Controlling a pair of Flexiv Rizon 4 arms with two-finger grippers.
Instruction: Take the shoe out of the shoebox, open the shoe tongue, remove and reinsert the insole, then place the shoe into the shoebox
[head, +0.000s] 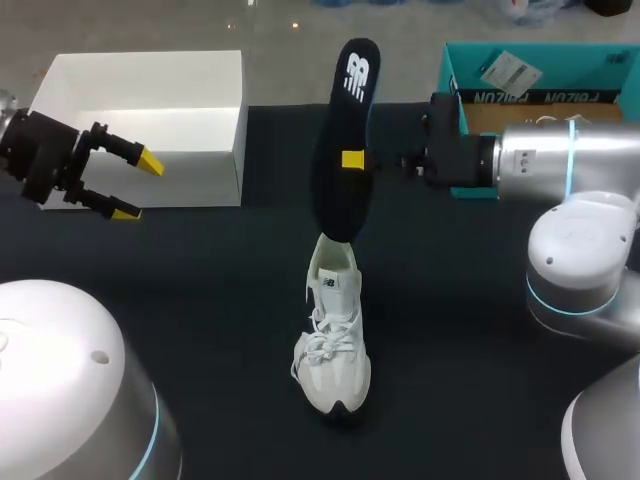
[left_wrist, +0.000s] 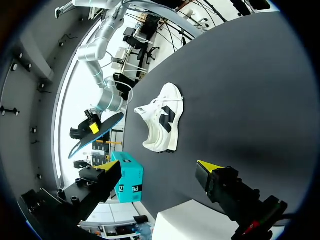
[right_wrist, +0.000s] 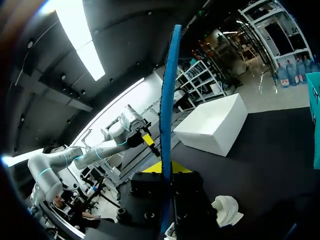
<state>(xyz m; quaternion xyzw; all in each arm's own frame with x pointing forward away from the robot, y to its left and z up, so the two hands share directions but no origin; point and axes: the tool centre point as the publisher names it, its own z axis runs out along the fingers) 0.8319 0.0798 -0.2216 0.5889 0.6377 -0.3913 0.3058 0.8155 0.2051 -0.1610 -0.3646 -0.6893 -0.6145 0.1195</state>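
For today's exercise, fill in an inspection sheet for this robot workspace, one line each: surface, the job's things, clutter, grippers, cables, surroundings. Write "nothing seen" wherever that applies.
Surface: table covered in dark cloth.
Job's things: white shoe stands on its sole near the middle, outside the boxes; dark insole is out of the shoe and held up in the air; white box sits open at the far left, with nothing visible inside.
Clutter: teal box at the far right edge.
Grippers: left gripper open, in front of the white box; right gripper shut on the insole.
Cables: some along the robot arm and across the floor behind.
Surroundings: lab with metal shelving, water jugs on the floor and a person.
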